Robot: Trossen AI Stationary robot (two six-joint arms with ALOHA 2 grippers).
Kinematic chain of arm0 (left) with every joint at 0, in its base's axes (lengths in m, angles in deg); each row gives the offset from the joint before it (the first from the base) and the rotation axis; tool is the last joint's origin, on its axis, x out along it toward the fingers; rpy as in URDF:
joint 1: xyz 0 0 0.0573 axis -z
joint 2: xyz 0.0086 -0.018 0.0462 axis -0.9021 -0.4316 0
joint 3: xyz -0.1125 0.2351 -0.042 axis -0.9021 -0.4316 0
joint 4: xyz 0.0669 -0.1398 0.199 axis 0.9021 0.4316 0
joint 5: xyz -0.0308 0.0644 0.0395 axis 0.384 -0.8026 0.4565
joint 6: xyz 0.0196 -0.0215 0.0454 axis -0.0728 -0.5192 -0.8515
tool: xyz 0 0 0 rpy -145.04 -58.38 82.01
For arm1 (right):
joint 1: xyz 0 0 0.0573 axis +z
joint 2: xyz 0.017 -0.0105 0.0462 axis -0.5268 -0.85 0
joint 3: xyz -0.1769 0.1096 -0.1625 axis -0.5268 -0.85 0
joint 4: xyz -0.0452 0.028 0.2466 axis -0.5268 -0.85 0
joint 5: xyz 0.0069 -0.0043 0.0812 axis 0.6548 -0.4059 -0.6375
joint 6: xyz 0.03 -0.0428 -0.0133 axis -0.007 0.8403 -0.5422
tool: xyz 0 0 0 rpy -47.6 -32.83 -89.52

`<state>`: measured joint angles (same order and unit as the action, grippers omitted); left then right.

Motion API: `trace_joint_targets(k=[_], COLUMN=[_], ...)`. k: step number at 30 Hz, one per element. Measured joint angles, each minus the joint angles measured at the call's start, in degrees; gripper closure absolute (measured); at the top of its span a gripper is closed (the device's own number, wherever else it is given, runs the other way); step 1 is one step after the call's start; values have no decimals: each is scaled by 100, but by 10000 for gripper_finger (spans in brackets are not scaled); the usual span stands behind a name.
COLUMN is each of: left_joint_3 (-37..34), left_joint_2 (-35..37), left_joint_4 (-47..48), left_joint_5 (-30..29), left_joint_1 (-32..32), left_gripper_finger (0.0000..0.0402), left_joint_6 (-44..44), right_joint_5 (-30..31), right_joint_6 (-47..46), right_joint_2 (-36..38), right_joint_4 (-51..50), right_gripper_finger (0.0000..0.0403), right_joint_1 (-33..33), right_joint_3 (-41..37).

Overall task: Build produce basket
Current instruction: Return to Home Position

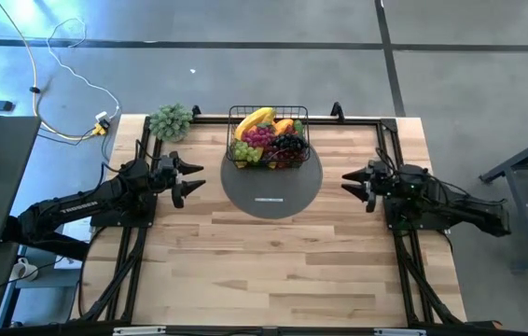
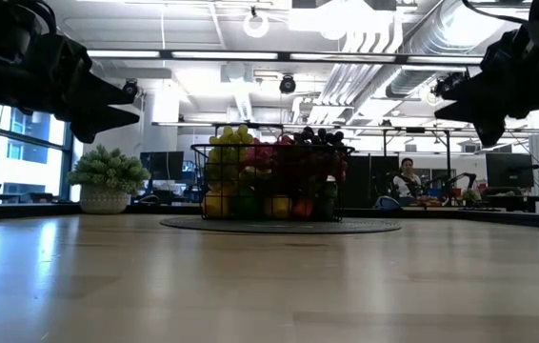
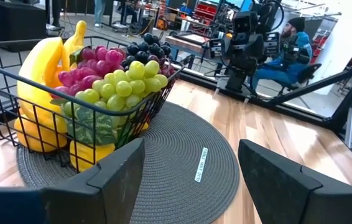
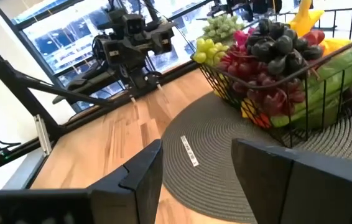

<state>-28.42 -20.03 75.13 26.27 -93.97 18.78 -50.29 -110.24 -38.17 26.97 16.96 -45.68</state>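
The black wire basket [image 1: 269, 138] stands on the far half of the round grey mat [image 1: 271, 187], heaped with produce [image 1: 267, 137]: yellow bananas, green, red and dark purple grapes, lemons, green vegetables. The same basket [image 3: 70, 112] fills the left wrist view, and the basket [image 4: 288, 81] shows in the right wrist view. My left gripper [image 1: 192, 179] hovers open left of the mat, fingers pointing right. My right gripper [image 1: 350, 182] hovers open right of the mat, fingers pointing left. Both are raised above the table in the low view.
A grey-green leafy bunch in a pot [image 1: 170, 121] sits at the table's far left corner. Black frame rails [image 1: 387, 140] run along the far and side edges. Bare wood [image 1: 273, 271] lies toward the near edge. A person [image 2: 406, 181] sits in the room behind.
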Motion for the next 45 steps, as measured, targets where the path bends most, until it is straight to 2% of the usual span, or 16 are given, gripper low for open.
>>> trace_joint_targets(k=[11,19,45], left_joint_3=[0,0,0], left_joint_2=[0,0,0], left_joint_4=[2,1,1], left_joint_5=[1,1,1], left_joint_1=[0,0,0], left_gripper_finger=[151,151,151], left_joint_6=[0,0,2], right_joint_5=[168,173,175], right_joint_6=[37,-365,-353], right_joint_2=[-20,-23,-23], right_joint_4=[-80,-87,-93], right_gripper_finger=[231,231,231], right_joint_1=[0,0,0], right_joint_3=[0,0,0])
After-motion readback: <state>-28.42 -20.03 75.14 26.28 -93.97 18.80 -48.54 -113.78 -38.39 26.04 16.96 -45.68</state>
